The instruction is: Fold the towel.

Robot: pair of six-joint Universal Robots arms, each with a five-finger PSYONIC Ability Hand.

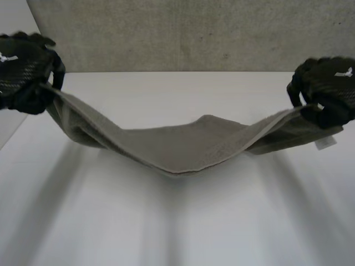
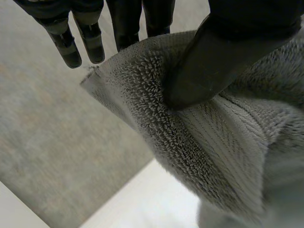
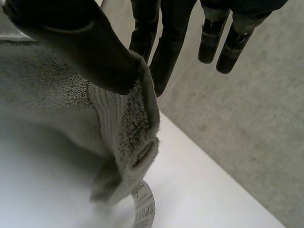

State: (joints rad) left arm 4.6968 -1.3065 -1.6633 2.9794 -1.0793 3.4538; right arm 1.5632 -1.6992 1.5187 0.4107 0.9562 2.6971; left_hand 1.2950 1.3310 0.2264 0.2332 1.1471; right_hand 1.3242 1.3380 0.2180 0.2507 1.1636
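Note:
A grey-brown towel (image 1: 183, 147) hangs doubled between my two hands above the white table (image 1: 177, 221), sagging in the middle where its lowest part is still well clear of the tabletop. My left hand (image 1: 25, 75) holds its left end up high; in the left wrist view the thumb (image 2: 213, 61) presses the towel's corner (image 2: 142, 95) against the fingers. My right hand (image 1: 327, 91) holds the right end at about the same height; the right wrist view shows its thumb (image 3: 80, 42) pinching the towel's edge (image 3: 123, 123) against the fingers, with a white label (image 3: 145, 209) dangling below.
A grey concrete wall (image 1: 183, 33) stands behind the table's far edge. The table's left edge (image 1: 11, 136) runs close under my left hand.

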